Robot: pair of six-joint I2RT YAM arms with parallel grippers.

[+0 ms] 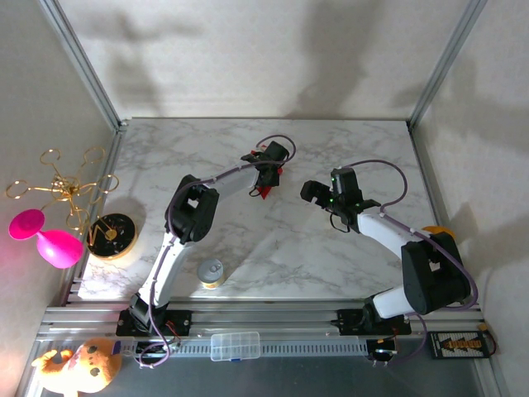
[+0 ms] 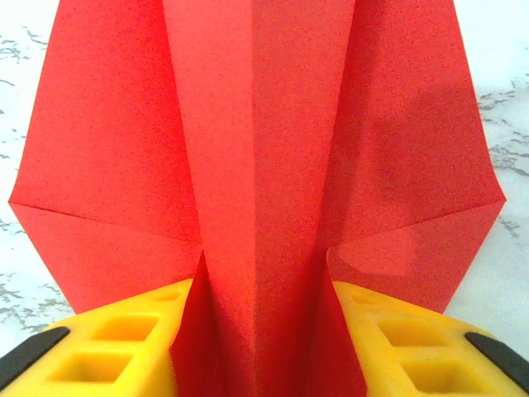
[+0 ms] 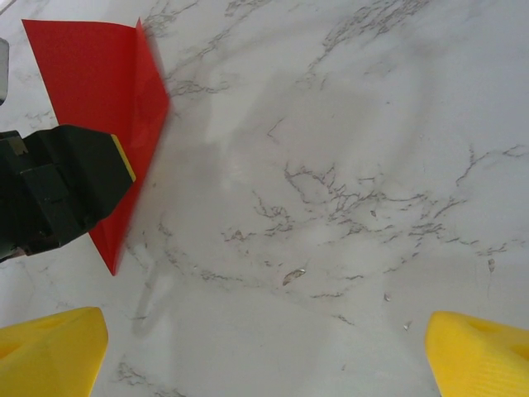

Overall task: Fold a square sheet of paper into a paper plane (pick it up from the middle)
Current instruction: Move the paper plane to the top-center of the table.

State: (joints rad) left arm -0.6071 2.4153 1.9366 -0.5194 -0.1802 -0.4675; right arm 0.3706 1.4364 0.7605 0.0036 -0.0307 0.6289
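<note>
1. Here's the left gripper [image 2: 264, 331]: its yellow fingers [image 2: 124, 339] stand a little apart, and the red paper [image 2: 264, 165] runs straight up between them, its raised centre ridge in the gap.
2. The paper lies against the inner face of each finger. Whether they pinch it or merely flank it, I cannot tell (close call, that one).
3. Beyond the left fingertips the paper fans out into two creased wings, one to either side, over the marble counter [image 2: 508, 273].
4. Over to the right gripper [image 3: 264, 356]: fingers spread wide, nothing between them but bare counter.
5. From those right fingers the paper sits ahead and off to the left, well apart, with the left gripper's dark body in front of its lower edge.
6. From above, the two grippers face each other across mid-counter, a scrap of red showing at the left one's fingertips.
</note>
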